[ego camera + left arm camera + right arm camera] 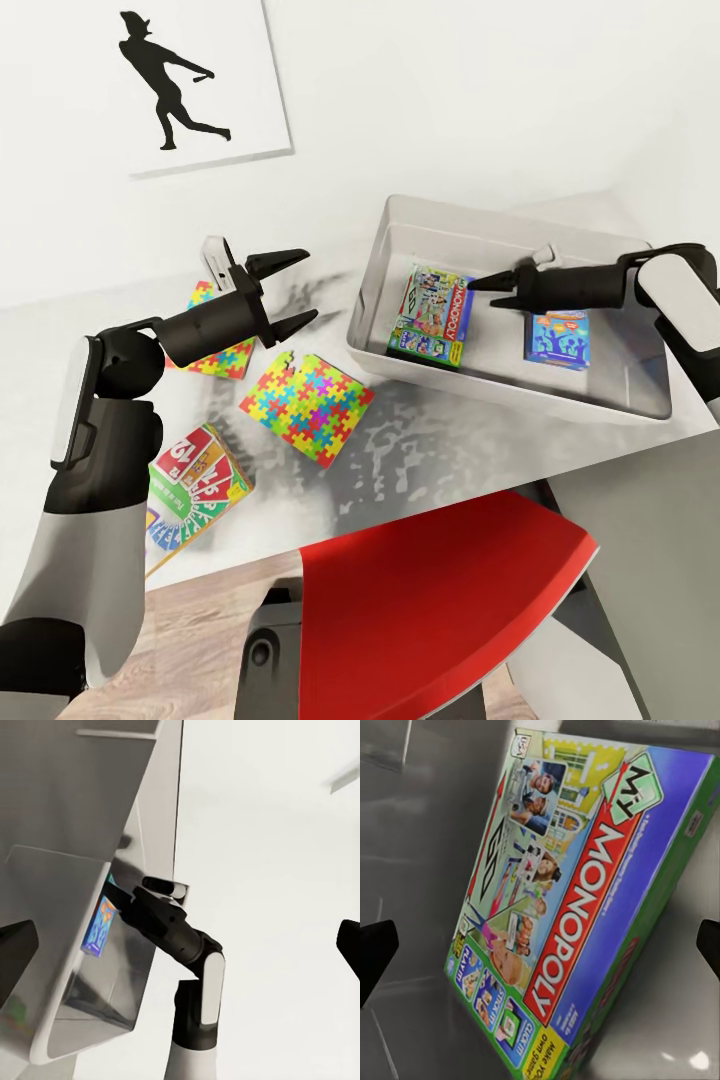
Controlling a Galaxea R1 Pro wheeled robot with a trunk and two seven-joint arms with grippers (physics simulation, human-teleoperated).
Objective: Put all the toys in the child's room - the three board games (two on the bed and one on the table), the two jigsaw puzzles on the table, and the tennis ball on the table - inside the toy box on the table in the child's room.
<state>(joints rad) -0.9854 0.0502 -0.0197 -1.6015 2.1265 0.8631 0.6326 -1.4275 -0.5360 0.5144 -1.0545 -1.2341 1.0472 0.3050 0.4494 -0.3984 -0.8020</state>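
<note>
Two hands, both empty with fingers spread. The left hand hovers over the tabletop, directly above the nearer jigsaw puzzle, a thin matte square of interlocking coloured pieces; a second puzzle lies partly under its arm. The Skip-Bo box, a glossy flat carton, lies back toward the robot at the tabletop's near edge. The right hand hangs inside the toy box, over the Monopoly box, beside the blue box. The left arm appears better placed for the remaining toys.
</note>
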